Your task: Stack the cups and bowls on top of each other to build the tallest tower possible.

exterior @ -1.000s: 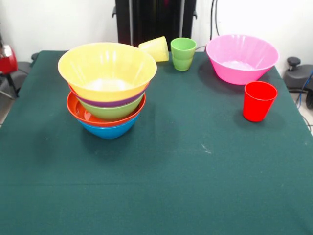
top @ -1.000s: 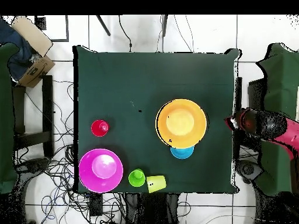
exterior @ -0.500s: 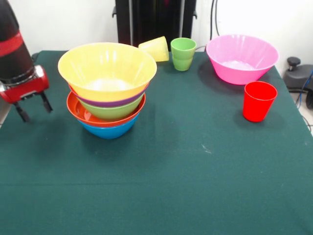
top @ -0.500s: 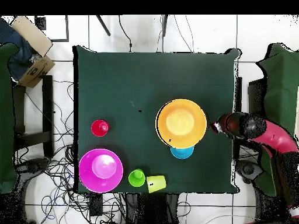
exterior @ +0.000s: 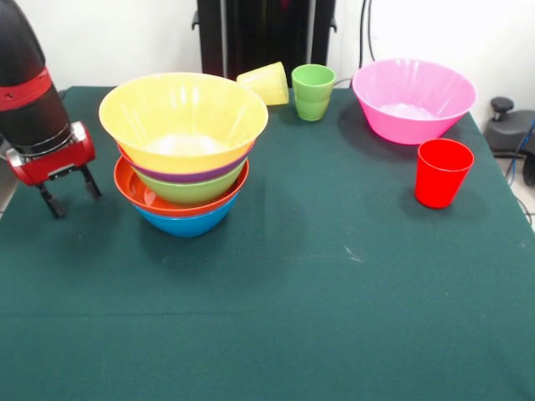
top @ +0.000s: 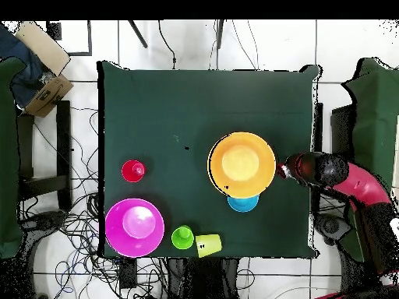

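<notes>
Blue small bowl [top: 243, 203] peeks out, mostly hidden beneath the tower [exterior: 184, 150].

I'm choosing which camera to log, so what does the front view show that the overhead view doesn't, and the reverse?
Front only: the tower's stacked side bands of blue, red-orange, green, purple and yellow-orange, and the gripper open beside it. Overhead only: a cardboard box and floor cables off the table. Both: the pink bowl, red cup, green cup and tipped yellow cup.
</notes>
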### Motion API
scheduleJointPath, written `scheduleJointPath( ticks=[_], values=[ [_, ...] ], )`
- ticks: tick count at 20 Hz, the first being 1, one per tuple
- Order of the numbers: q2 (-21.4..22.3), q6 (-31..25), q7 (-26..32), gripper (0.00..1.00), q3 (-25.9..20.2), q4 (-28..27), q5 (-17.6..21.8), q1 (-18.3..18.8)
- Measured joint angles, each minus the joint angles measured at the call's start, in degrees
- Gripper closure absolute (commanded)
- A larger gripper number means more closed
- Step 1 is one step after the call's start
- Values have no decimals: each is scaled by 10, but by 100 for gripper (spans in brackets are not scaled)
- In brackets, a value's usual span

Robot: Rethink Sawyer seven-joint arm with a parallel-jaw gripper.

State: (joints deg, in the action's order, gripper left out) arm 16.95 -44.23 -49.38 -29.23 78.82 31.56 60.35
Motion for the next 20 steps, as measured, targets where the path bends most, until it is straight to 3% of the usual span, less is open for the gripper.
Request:
scheduleJointPath(
  ticks=[15, 20],
  values=[
    [1, 8, 0, 0, 2, 0, 0, -2],
    [7, 22, -10, 0, 23, 0, 1, -25]
  ],
)
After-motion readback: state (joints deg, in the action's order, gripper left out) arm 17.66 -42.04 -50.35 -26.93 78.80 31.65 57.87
